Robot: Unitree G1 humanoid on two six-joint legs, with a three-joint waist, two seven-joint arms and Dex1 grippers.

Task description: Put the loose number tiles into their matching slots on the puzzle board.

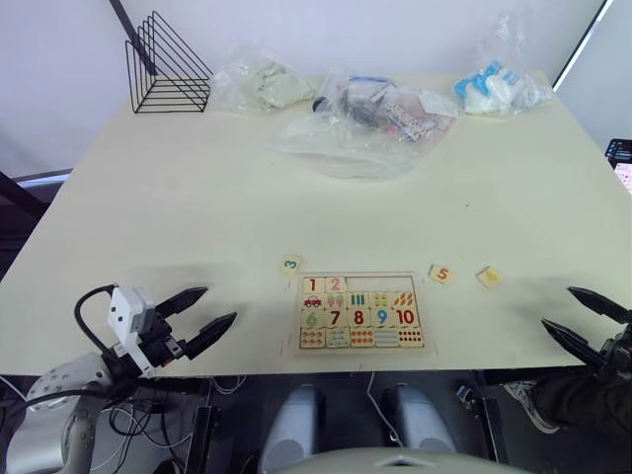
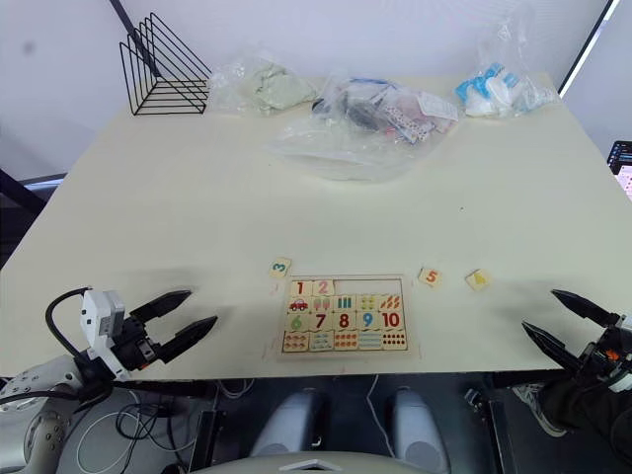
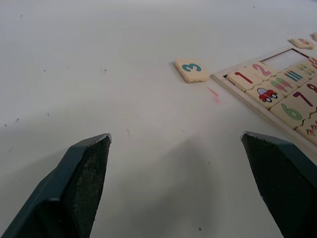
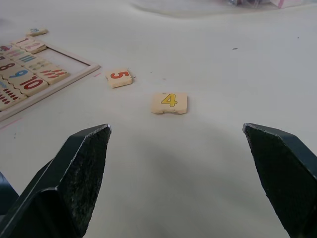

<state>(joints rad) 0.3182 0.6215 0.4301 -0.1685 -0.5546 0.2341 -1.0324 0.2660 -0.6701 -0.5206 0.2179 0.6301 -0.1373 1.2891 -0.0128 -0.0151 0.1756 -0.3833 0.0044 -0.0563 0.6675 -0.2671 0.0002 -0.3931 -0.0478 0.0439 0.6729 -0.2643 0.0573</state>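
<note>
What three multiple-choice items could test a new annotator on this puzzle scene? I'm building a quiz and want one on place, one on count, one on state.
1. Where does the 3 tile lie?
A. On the table just off the puzzle board's far left corner
B. Inside the wire rack
C. Beside the 4 tile

2. How many number tiles lie loose on the table?
A. One
B. Three
C. Five

3. How are the grippers?
A. Both open
B. Both shut on tiles
C. Left shut, right open

Key: 1 A, the tile sits off that corner. 2 B, the 3, the 5 tile and the 4 tile are off the board. 3 A, the left gripper and right gripper show spread fingers holding nothing.
</note>
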